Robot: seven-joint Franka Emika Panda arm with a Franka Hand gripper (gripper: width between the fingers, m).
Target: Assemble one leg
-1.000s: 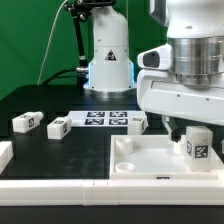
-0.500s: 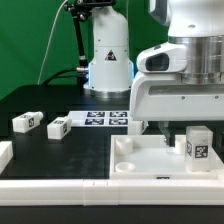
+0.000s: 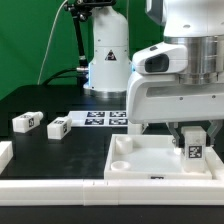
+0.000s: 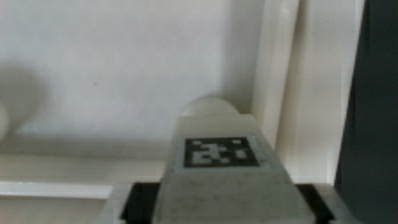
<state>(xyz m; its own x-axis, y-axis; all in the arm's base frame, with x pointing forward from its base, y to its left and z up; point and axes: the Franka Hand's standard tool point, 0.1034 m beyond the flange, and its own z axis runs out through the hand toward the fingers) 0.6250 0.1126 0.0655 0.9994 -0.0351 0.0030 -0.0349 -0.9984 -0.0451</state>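
My gripper (image 3: 193, 133) is shut on a leg (image 3: 194, 150), a small white block with a black-and-white tag, and holds it upright over the large white tray-like piece (image 3: 140, 162), near its front corner at the exterior view's right. In the wrist view the leg (image 4: 219, 165) fills the gap between the dark fingers (image 4: 139, 205), its tip close to the tray's raised rim (image 4: 299, 100). Two more legs (image 3: 26, 122) (image 3: 58, 127) lie on the black table at the exterior view's left.
The marker board (image 3: 103, 119) lies on the table behind the tray. A white edge piece (image 3: 5, 154) sits at the exterior view's far left. The robot's white base (image 3: 108, 60) stands at the back before a green backdrop.
The hand has turned, and my gripper has closed on the leg; the leg still stands over the tray's corner. The two loose legs have not moved.
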